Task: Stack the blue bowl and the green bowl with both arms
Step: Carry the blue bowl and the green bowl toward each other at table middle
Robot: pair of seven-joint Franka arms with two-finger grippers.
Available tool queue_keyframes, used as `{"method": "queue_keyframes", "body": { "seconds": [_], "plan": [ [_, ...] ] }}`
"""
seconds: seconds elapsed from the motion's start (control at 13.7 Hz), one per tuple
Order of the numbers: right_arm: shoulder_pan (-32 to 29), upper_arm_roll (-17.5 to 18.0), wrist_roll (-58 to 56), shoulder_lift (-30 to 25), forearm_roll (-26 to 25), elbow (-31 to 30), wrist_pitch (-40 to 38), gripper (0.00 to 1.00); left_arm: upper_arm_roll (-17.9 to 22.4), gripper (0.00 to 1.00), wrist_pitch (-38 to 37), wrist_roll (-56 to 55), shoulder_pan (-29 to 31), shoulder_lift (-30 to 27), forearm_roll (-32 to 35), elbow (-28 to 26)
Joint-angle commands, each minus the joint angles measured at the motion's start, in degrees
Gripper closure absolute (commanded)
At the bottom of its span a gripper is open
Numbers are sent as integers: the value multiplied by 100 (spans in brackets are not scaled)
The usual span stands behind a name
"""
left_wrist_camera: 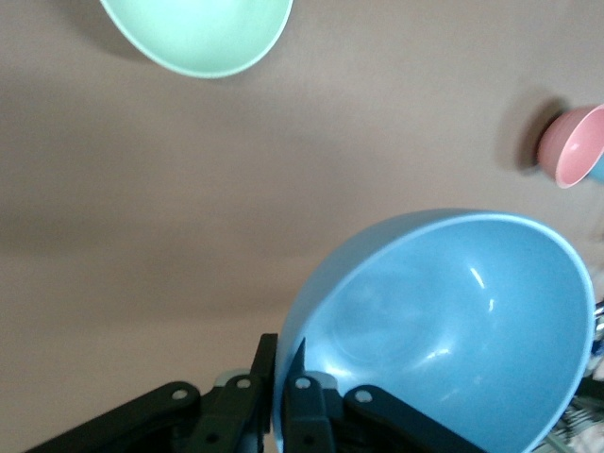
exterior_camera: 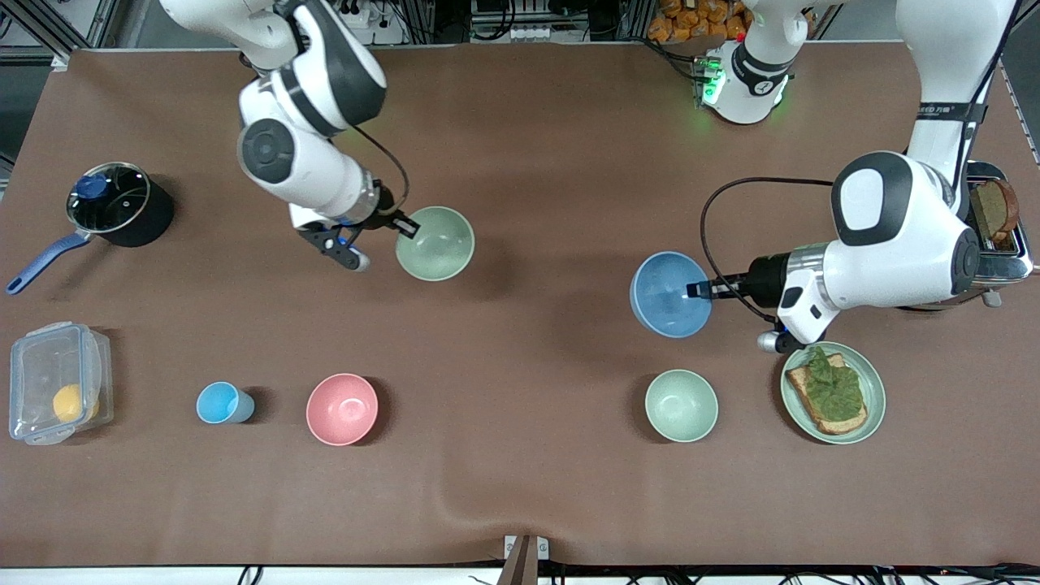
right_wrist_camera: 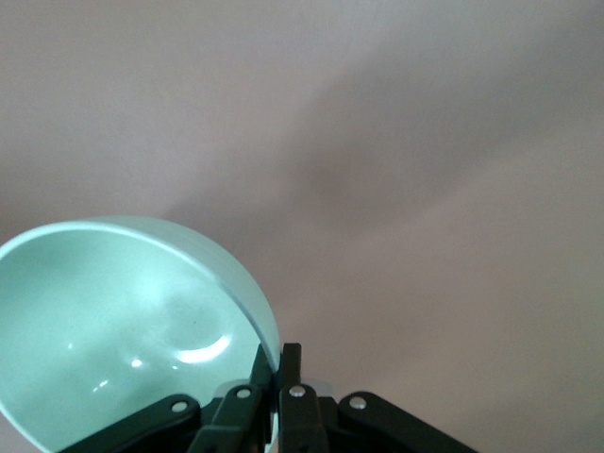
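Observation:
My left gripper (exterior_camera: 697, 290) is shut on the rim of the blue bowl (exterior_camera: 669, 294) and holds it tilted above the table, toward the left arm's end. In the left wrist view the fingers (left_wrist_camera: 267, 373) pinch the blue bowl's (left_wrist_camera: 444, 321) rim, one inside and one outside. My right gripper (exterior_camera: 406, 225) is shut on the rim of the sage-green bowl (exterior_camera: 436, 244) and holds it above the table, toward the right arm's end. In the right wrist view the gripper (right_wrist_camera: 276, 373) clamps the green bowl's (right_wrist_camera: 113, 330) wall.
A paler mint bowl (exterior_camera: 681, 405) and a green plate with toast and lettuce (exterior_camera: 871, 382) lie nearer the front camera than the blue bowl. A pink bowl (exterior_camera: 342, 409), light-blue cup (exterior_camera: 223, 403), clear box (exterior_camera: 53, 394), pot (exterior_camera: 114, 203) and toaster (exterior_camera: 995, 227) also stand on the table.

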Motion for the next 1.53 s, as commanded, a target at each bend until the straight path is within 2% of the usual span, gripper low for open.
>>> {"method": "queue_keyframes", "body": {
  "seconds": [0.0, 0.15, 0.44, 0.73, 0.95, 1.1, 1.32, 1.39, 1.46],
  "plan": [
    [365, -76, 537, 134, 29, -81, 310, 100, -14, 100, 71, -5, 61, 599, -321, 613],
    [708, -67, 1030, 345, 29, -169, 1038, 100, -5, 100, 80, -92, 44, 698, -470, 799],
    [1245, -76, 1558, 881, 37, -204, 1953, 100, -31, 100, 466, -119, -61, 698, -550, 808],
    [1649, -76, 1980, 1391, 37, -274, 2876, 100, 4, 100, 494, -444, -404, 706, -454, 799],
    [1755, -76, 2077, 1585, 37, -283, 3089, 100, 13, 100, 502, -802, -650, 706, -226, 685],
    [1922, -84, 2227, 1751, 37, -380, 3465, 100, 4, 100, 668, -1032, -721, 488, -198, 257],
    [1923, -76, 2227, 1726, 37, -529, 3626, 100, -232, 100, 1546, -1042, -721, -83, -233, -859],
    [1923, -84, 2227, 1726, 37, -529, 3617, 44, -312, 100, 1609, -1042, -703, -137, -242, -984],
    [1923, -85, 2245, 1708, 37, -529, 3582, 0, -321, 100, 1610, -1068, -712, -172, -242, -1020]
  ]
}}
